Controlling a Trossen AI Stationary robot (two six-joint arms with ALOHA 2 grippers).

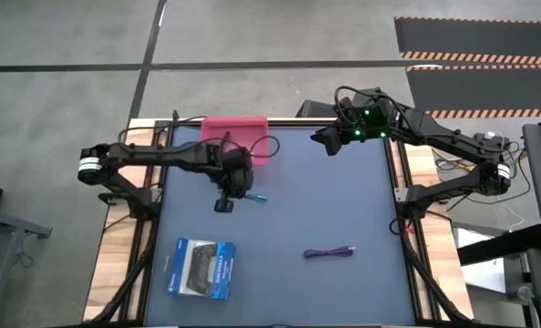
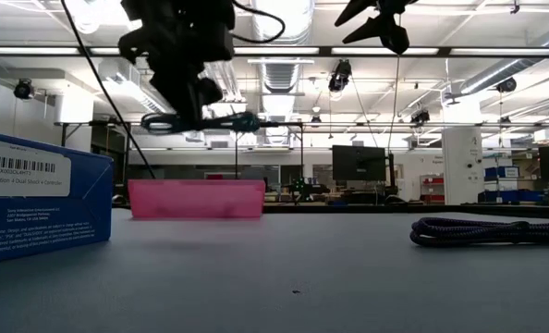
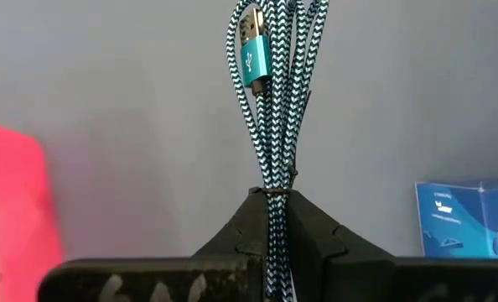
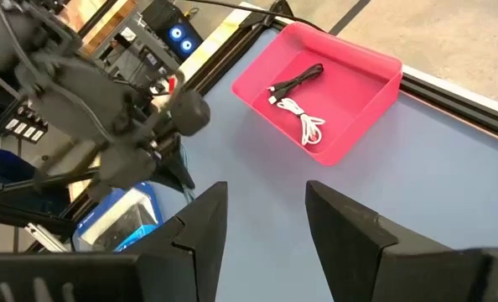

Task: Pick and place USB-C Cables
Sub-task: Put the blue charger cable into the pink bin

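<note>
Left gripper [image 3: 276, 220]: pinching teal cable [image 3: 270, 101], aloft.
Right gripper [image 4: 266, 220]: spread, empty.
Pink tray [image 4: 375, 63]: 12 o'clock; white cable [image 4: 303, 124], black cable [image 4: 298, 79] inside.

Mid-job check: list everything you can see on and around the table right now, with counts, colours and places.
Teal cable: one, teal-and-white braided, held in the left claw above the table, near the tray.
Purple cable: one, dark purple, lying on the mat toward the right front.
Black cable: one, black, inside the tray.
White cable: one, white, inside the tray beside the black one.
Tray: one, pink, at the mat's far edge.
Controller box: one, blue and white, left front of the mat.
Left claw: shut on the teal cable.
Right claw: open, empty, raised over the far right.
</note>
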